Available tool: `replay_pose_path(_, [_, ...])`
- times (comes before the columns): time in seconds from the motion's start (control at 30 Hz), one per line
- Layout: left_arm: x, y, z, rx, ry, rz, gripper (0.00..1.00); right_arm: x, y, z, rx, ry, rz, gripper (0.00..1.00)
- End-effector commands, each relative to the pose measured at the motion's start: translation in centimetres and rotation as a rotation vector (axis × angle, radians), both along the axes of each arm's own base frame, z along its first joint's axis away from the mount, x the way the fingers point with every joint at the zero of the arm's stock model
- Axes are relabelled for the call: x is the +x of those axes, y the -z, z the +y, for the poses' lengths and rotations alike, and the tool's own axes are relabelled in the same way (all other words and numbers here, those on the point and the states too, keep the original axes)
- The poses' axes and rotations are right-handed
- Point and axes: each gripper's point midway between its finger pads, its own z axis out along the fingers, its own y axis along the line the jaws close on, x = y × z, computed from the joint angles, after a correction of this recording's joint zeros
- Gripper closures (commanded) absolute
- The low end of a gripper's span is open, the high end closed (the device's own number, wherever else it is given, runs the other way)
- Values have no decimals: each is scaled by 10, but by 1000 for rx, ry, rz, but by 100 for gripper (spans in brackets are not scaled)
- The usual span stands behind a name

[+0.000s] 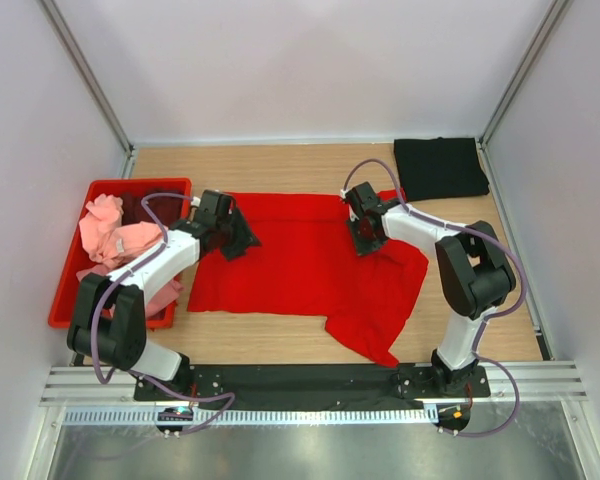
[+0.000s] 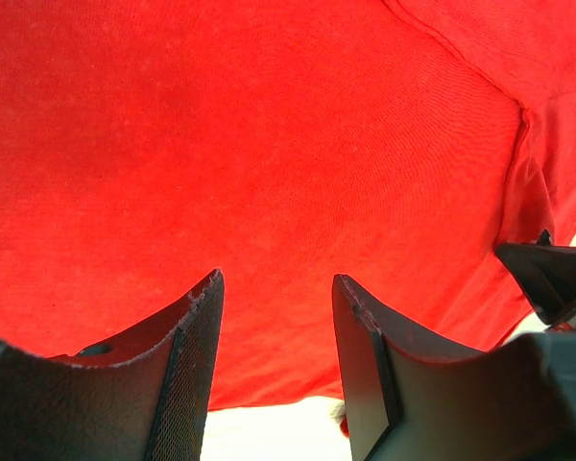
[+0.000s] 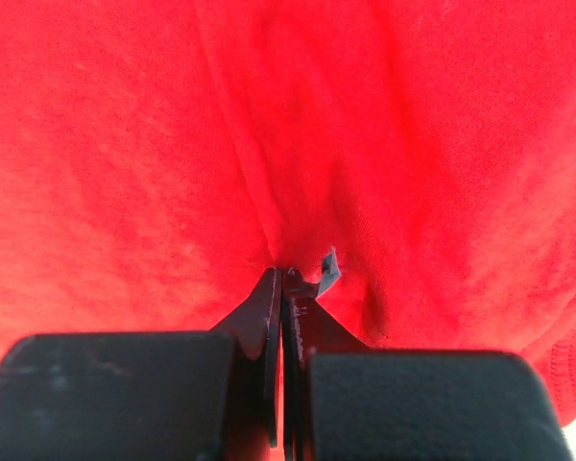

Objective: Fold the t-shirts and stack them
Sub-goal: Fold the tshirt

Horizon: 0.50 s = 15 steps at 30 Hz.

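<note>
A bright red t-shirt (image 1: 300, 255) lies spread across the middle of the table, its lower right part crumpled toward the near edge. My left gripper (image 1: 242, 240) hovers at the shirt's left edge. In the left wrist view it (image 2: 276, 279) is open, with red cloth (image 2: 269, 144) beyond the fingers (image 2: 187, 355) and nothing between them. My right gripper (image 1: 365, 240) sits on the shirt's upper right part. Seen from the right wrist, it (image 3: 281, 271) is shut on a pinch of red cloth (image 3: 173, 173), with creases running into the tips. A folded black t-shirt (image 1: 440, 168) lies at the back right.
A red plastic crate (image 1: 68, 295) stands at the left edge, holding pink t-shirts (image 1: 115, 240) and something dark at its back. White walls close in the table on three sides. Bare wood shows near the front edge (image 1: 260, 345).
</note>
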Motion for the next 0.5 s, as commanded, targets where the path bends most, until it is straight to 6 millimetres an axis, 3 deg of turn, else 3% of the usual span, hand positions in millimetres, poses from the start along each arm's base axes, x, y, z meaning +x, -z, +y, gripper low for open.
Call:
replay_pose_path(0.0, [2,-5,1,-11,3,-23,49,8,-25,14,59,3,-24,99])
replay_pose_path(0.17, [2,-2,2,-9,-1,-19,49,-7,-38,29,150,30,36,99])
replay_pose_path(0.3, [2,1,1,-10,-1,-13,48,-20,-30,37,191,83,94,99])
replay_pose_path(0.47, [1,3,0,-16,-1,-8,48,-17,-28,52,268,156,93,99])
